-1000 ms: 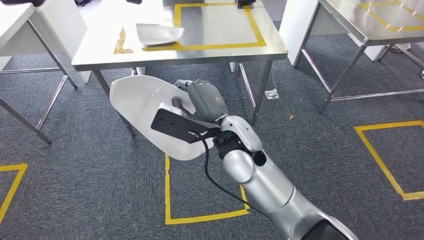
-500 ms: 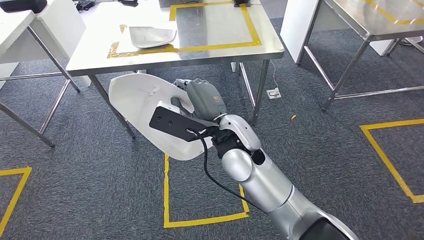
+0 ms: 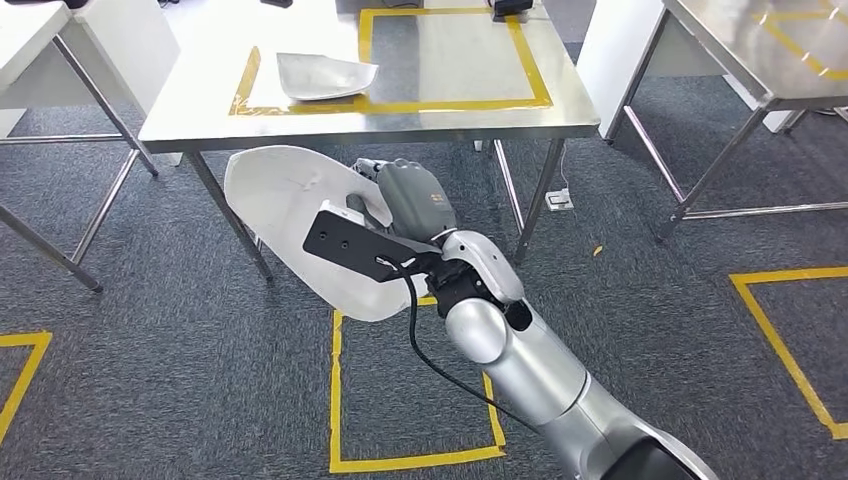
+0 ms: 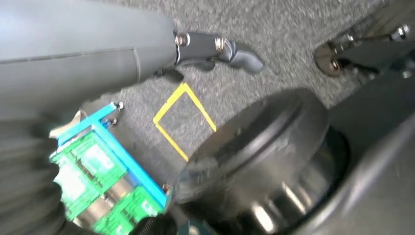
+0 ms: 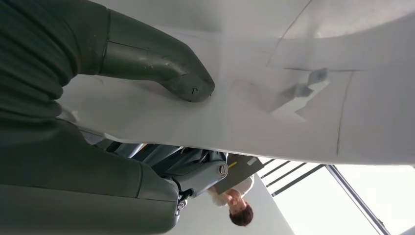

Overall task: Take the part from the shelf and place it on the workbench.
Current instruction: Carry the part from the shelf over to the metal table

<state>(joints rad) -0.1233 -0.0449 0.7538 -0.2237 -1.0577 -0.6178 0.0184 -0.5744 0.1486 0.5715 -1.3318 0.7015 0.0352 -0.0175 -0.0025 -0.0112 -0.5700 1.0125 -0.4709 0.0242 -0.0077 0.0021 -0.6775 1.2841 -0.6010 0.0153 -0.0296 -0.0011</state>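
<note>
My right hand [image 3: 405, 195] grips a large white curved part [image 3: 285, 215] by its edge and carries it in front of the steel workbench [image 3: 450, 115]. In the right wrist view the thumb [image 5: 161, 63] presses on the white part [image 5: 274, 98] and the darker fingers lie under its rim. A second, white curved part [image 3: 322, 75] lies on the workbench beside the yellow taped square [image 3: 450, 55]. My left hand [image 4: 210, 46] hangs low over the carpet, its fingers empty and slightly bent.
Steel-legged tables stand at the left [image 3: 60, 60] and right [image 3: 760, 50]. Yellow tape rectangles mark the grey carpet [image 3: 410, 400]. The workbench legs [image 3: 235, 215] stand close behind the held part. A person [image 5: 237, 208] appears in the right wrist view.
The whole picture has shifted: the camera moved and the workbench now sits a little further right in view. The right hand keeps its hold on the white part.
</note>
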